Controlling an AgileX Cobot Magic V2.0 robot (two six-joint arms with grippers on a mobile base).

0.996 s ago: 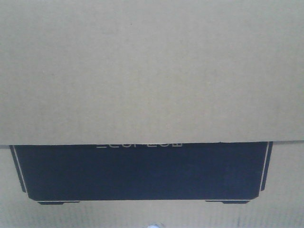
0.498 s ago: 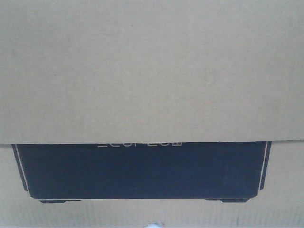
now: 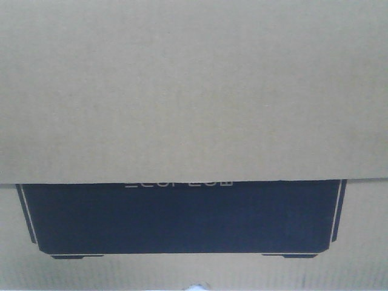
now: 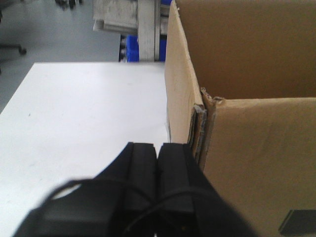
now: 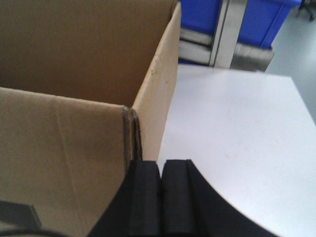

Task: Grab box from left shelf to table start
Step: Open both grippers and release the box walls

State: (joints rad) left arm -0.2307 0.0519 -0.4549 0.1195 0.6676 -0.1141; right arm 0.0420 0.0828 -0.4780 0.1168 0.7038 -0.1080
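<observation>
Cardboard fills my front view: the box (image 3: 194,91), very close. By the left wrist, the left gripper (image 4: 157,153) is pressed together beside its corner, over the table (image 4: 84,108). The right gripper (image 5: 159,173) mirrors it. I judge placement near done; next, lower and withdraw.

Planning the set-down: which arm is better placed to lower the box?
Neither alone, likely both: the left gripper is shut at the left corner of the box, the right gripper shut at its right corner.
</observation>
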